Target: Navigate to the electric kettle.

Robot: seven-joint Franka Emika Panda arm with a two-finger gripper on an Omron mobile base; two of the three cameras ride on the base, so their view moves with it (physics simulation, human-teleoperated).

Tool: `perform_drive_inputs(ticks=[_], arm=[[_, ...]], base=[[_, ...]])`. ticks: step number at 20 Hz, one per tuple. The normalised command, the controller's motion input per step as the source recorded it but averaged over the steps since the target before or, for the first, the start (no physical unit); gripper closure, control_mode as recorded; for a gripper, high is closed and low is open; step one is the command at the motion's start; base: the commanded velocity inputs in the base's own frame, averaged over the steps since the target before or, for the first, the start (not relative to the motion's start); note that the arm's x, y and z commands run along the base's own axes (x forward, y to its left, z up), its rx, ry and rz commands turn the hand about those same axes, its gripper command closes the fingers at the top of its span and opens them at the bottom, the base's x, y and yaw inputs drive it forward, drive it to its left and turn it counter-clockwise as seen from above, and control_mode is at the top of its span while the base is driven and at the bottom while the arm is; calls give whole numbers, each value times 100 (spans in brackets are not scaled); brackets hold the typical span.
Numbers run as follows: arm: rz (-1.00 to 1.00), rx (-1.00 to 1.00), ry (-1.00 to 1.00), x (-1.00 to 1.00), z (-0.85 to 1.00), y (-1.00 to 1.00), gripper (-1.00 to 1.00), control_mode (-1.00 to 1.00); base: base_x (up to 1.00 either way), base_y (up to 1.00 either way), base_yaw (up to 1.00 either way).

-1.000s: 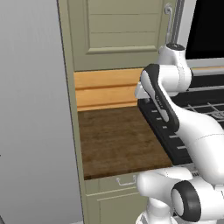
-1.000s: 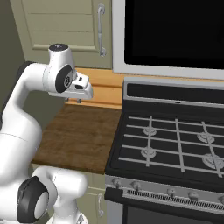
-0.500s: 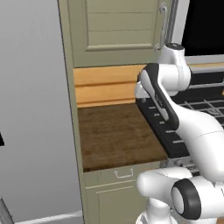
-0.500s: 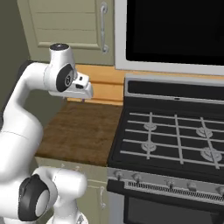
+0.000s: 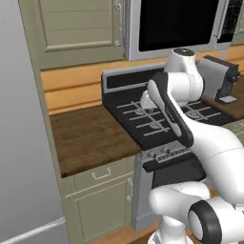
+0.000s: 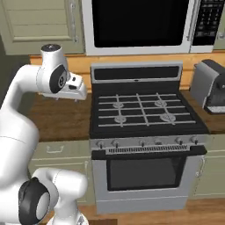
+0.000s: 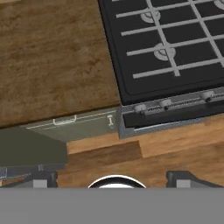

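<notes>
Arm's hand hangs above the seam between the wood counter (image 5: 90, 136) and the stove (image 6: 145, 110). The gripper (image 7: 111, 178) points down at the counter's front edge, its 2 fingertips (image 7: 43, 179) spread wide with nothing between them. Microwave (image 6: 136, 24) sits over the stove and a boxy coffee machine (image 6: 211, 85) stands on the counter just right of it; can't tell where the kettle is from here.

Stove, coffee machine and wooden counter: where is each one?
Stove (image 6: 140, 107): right base view, on the burner grates.
Coffee machine (image 6: 210, 85): right base view, on its grey body.
Wooden counter (image 5: 90, 136): left base view, on its bare top.
</notes>
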Motion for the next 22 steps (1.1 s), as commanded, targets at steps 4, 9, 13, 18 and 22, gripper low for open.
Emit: perform_drive_inputs(ticks=[4, 9, 13, 18, 22], arm=[[0, 0, 0, 0, 0, 0, -100, 100], [0, 0, 0, 0, 0, 0, -100, 100], [0, 0, 0, 0, 0, 0, -100, 100], [0, 0, 0, 0, 0, 0, -100, 100], [0, 0, 0, 0, 0, 0, -100, 100]], base=[[-2, 0, -83], [0, 2, -92], [0, 0, -92], [1, 0, -86], [11, -2, -81]])
